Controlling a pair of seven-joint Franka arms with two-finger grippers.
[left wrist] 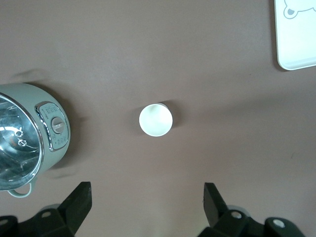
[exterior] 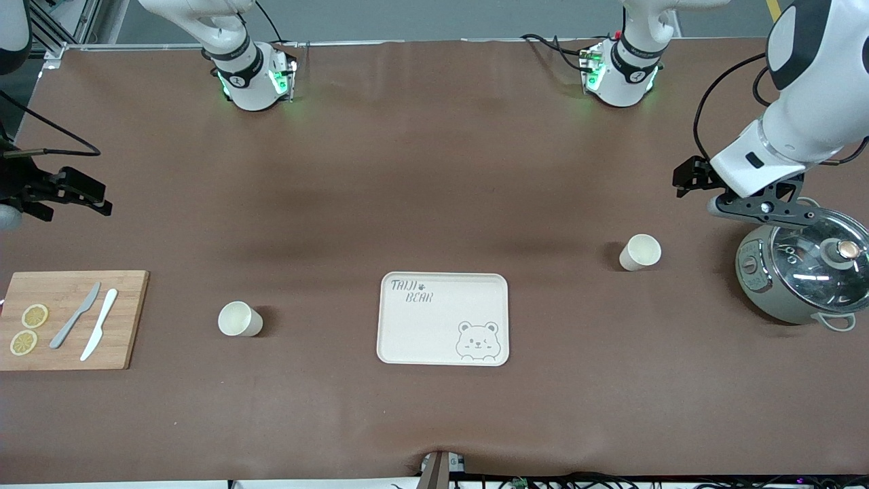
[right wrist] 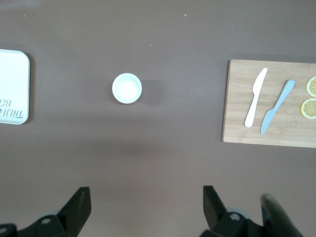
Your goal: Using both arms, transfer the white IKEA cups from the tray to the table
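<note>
Both white cups (exterior: pixel 639 252) (exterior: pixel 239 319) already stand on your table (exterior: pixel 407 170) beside the bare tray (exterior: pixel 442 318), while your left gripper (left wrist: pixel 148 207) and right gripper (right wrist: pixel 146 210) hang released, each over the table near its own cup.

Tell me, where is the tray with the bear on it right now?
In the front view the tray lies empty mid-table, toward the camera's edge, between two white cups standing on the table.
</note>
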